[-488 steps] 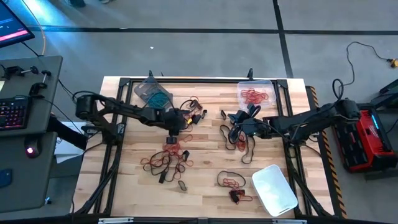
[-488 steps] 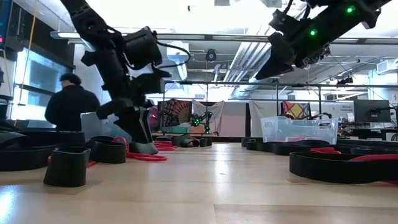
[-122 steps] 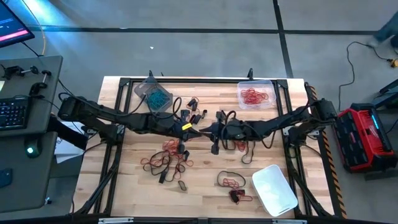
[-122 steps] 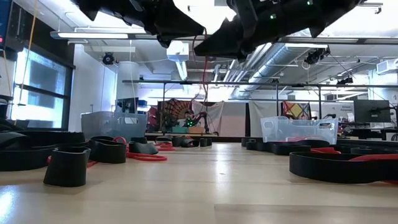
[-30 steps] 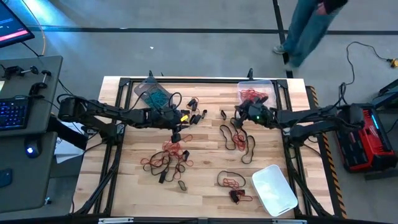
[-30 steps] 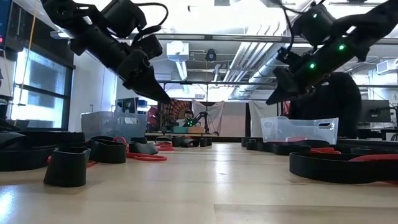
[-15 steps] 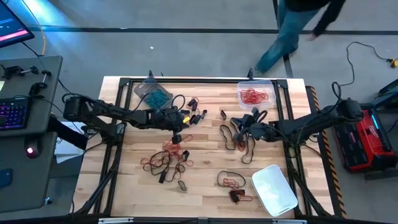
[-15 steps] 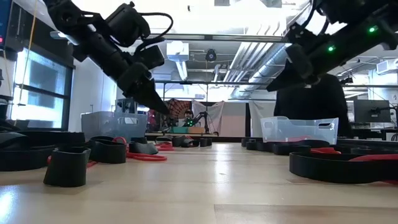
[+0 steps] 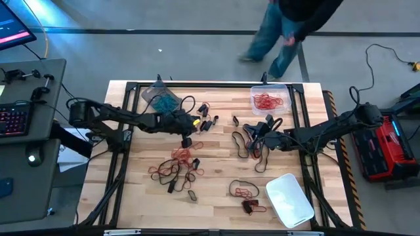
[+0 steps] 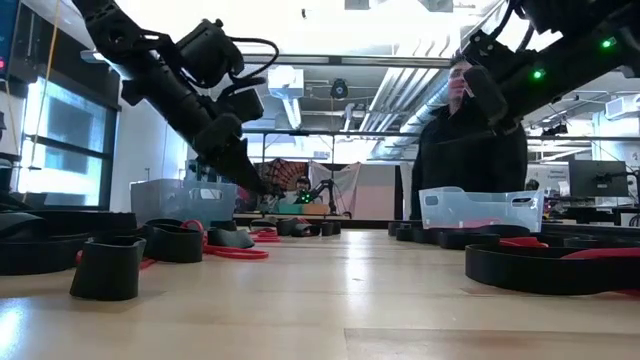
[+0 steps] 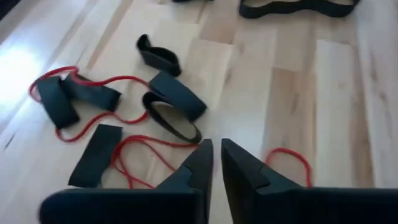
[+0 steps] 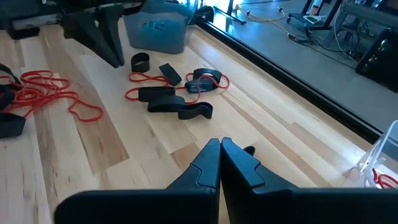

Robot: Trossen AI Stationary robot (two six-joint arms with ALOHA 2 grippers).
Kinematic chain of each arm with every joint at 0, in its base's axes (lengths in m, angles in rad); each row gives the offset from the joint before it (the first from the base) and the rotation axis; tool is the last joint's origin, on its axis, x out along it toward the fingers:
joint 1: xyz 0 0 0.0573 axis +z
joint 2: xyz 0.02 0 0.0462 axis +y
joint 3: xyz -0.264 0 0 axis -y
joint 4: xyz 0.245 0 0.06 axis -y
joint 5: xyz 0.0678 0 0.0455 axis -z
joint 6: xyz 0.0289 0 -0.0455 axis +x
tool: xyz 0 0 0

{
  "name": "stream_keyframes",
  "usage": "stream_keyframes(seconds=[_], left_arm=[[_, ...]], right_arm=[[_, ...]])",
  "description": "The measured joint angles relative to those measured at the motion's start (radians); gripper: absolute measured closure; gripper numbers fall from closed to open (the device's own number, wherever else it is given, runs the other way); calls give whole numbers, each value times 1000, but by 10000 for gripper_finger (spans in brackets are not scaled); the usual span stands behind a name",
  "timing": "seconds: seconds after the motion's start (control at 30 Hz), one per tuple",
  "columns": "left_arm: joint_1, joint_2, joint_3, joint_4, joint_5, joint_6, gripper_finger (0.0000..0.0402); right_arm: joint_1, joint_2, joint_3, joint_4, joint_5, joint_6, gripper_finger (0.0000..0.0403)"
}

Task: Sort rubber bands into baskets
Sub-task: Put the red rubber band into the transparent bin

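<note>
Red and black rubber bands lie loose on the wooden table: one group (image 9: 204,120) mid-table, one (image 9: 176,168) nearer the front, one (image 9: 244,191) front right, and long black ones (image 9: 254,149). The grey-tinted basket (image 9: 161,98) holds teal bands. The clear basket (image 9: 269,99) holds red bands. The whitish basket (image 9: 289,199) stands at the front right. My left gripper (image 9: 189,133) is shut and empty, low over the table by the mid-table group (image 11: 168,106). My right gripper (image 9: 252,133) is shut and empty above the long black bands.
A black frame (image 9: 197,85) runs along the table's edges. A person (image 9: 295,19) walks past beyond the far edge and shows behind the clear basket in the low view (image 10: 465,150). Bare wood lies in the front middle (image 9: 216,210).
My right gripper has stayed above the long black bands. My left gripper has gone up from the table. The person beyond the far edge has walked toward the left.
</note>
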Motion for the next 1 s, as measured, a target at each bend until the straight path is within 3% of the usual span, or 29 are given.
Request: stream_keyframes(seconds=[0.3, 0.5, 0.8, 1.0], left_arm=[[15, 119, 0, 2, -128, -59, 297], [43, 183, 0, 53, -209, -110, 276], [59, 230, 3, 97, -209, -105, 278], [59, 231, 3, 103, -195, -55, 335]], right_arm=[[0, 0, 0, 2, 0, 6, 403], [0, 0, 0, 2, 0, 7, 403], [0, 0, 0, 3, 0, 6, 403], [0, 0, 0, 3, 0, 8, 403]])
